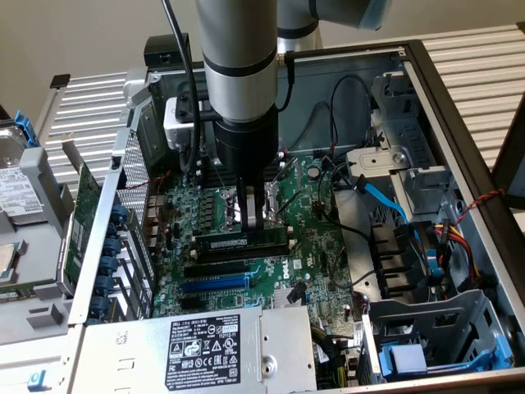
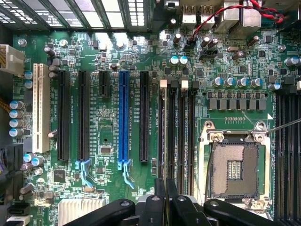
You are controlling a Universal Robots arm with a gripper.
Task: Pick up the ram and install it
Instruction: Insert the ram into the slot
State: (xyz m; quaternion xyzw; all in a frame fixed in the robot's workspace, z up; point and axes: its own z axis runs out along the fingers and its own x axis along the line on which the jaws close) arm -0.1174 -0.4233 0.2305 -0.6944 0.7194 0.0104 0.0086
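Note:
The ram (image 1: 238, 244) is a thin green stick with a white label. It stands on edge in a black memory slot on the motherboard (image 1: 324, 246). My gripper (image 1: 253, 220) hangs straight down over its middle, and the fingertips meet its upper edge. In the wrist view the ram (image 2: 163, 136) shows edge-on as a pale line in the memory slot farthest from the processor socket, and it runs in between my dark fingers (image 2: 159, 197). My gripper (image 2: 165, 188) is shut on that edge.
Empty black memory slots (image 2: 182, 136) lie beside the ram, then the open processor socket (image 2: 233, 169). On the other side is a blue expansion slot (image 2: 123, 117). In the case are a power supply (image 1: 205, 345), a blue cable (image 1: 385, 201) and a drive cage (image 1: 435, 328); a green card (image 1: 86, 205) stands outside it, to the left.

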